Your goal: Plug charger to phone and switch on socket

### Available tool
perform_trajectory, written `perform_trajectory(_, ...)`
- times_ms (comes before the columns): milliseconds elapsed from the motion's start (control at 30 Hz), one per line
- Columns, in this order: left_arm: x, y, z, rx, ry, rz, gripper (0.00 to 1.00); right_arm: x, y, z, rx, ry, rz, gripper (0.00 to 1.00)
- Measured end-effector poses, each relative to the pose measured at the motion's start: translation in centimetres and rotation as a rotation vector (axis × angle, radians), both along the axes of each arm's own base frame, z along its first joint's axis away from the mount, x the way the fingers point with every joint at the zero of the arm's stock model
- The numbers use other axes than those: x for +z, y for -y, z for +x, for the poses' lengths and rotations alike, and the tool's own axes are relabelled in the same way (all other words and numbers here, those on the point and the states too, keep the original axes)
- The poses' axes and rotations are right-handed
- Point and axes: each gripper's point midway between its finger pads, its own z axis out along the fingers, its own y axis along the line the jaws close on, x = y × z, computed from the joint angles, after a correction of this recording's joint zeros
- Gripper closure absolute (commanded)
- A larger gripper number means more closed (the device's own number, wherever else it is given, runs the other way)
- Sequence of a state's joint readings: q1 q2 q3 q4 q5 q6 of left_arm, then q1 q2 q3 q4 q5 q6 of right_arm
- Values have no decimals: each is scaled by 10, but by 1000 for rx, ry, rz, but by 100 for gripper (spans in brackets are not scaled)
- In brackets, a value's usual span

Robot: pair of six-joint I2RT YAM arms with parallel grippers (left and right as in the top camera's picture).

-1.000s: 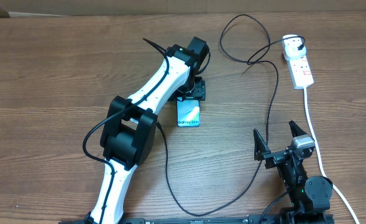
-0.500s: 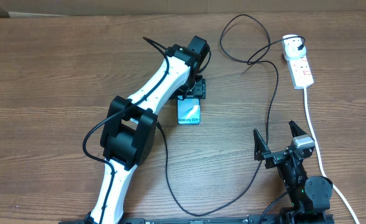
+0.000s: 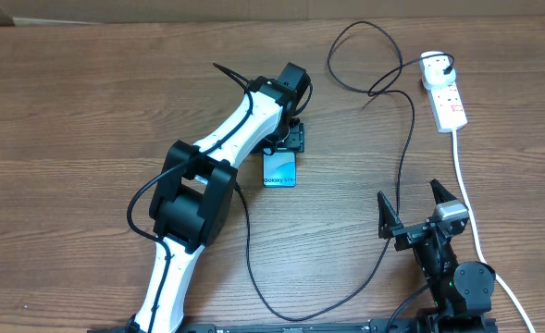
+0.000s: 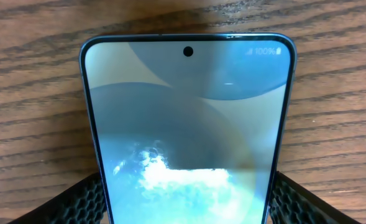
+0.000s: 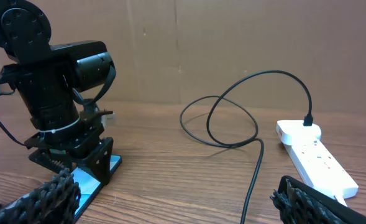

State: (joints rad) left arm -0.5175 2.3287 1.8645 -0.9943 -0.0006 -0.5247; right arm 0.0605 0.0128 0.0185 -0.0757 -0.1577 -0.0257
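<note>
1. The bench (image 3: 68,111) carries everything. The left arm (image 3: 224,141) stretches across it from the near left edge to the middle.
2. The socket (image 3: 448,100) lies at the far right, and its thick white cord (image 3: 464,185) runs back toward the near edge. A white plug sits in its far end. Whether the switch is on, I cannot tell.
3. The charger (image 3: 407,139) loops leftward from that plug, then trails down the bench. It curves round close to the phone, and I cannot pick out its connector tip for certain.
4. The phone (image 3: 279,170) lies flat in the middle of the bench, screen up and lit, with the left wrist above its far end.
5. The left fingers (image 4: 297,202) stand fairly wide and clasp the phone across its width, a pad against each long edge.
6. The right fingers (image 5: 43,199) are spread wide and empty at the near right, apart from cable and socket alike.
7. The step in hand, as I judge it, is steadying the phone — nothing is plugged into it yet.
8. The next move calls for the right fingers to find the cable's thin end and pinch it just behind the tip. They must then square it to the phone's port and push it in while the left holds firm — the switch comes after.
</note>
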Motion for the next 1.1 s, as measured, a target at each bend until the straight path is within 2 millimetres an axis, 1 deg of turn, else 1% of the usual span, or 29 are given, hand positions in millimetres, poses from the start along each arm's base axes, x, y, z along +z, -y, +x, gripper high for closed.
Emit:
perform_trajectory(133,-1,0,-1,3,-2,1,12,0,0,0,0,0,0,0)
perform_trajectory(233,-2,0,-2,2,-4,6,11,0,0,0,0,0,0,0)
perform_trajectory(533,-3,3,-7,1,7,33,13,0,0,0,0,0,0,0)
perform_trajectory(833,-3,7,-10,-9,13,41,13,0,0,0,0,0,0,0)
perform_trajectory(900,-3,7,-10,-9,13,41,16,0,0,0,0,0,0,0)
perform_trajectory(1100,-3,8,-10,-4,13,40,20,0,0,0,0,0,-1,0)
